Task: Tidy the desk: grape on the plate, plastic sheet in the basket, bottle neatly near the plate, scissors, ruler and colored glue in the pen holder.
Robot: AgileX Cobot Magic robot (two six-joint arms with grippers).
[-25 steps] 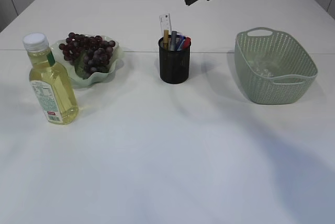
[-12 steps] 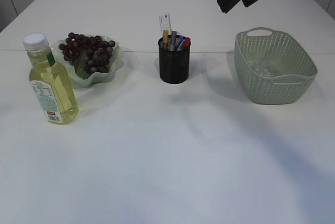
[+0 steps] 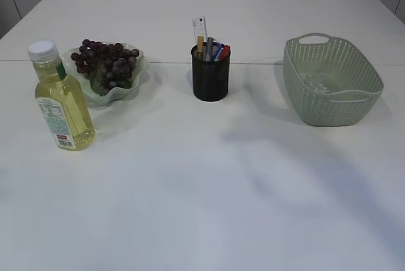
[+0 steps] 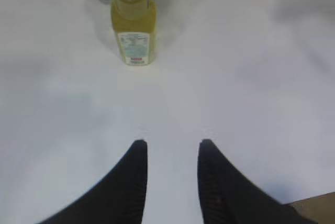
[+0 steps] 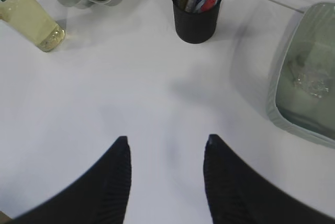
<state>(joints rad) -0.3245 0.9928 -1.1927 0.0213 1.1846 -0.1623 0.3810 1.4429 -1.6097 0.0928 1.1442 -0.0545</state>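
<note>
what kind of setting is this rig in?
Likely a lab tabletop staged as a desk, not a lived-in room. A plain white table carries only a few props: a black mesh pen holder with stationery, a plate of grapes, an upright bottle and a green basket.

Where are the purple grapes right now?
The grapes sit piled on the wavy green plate on the left of the exterior view, just behind the yellow bottle and left of the black pen holder.
</note>
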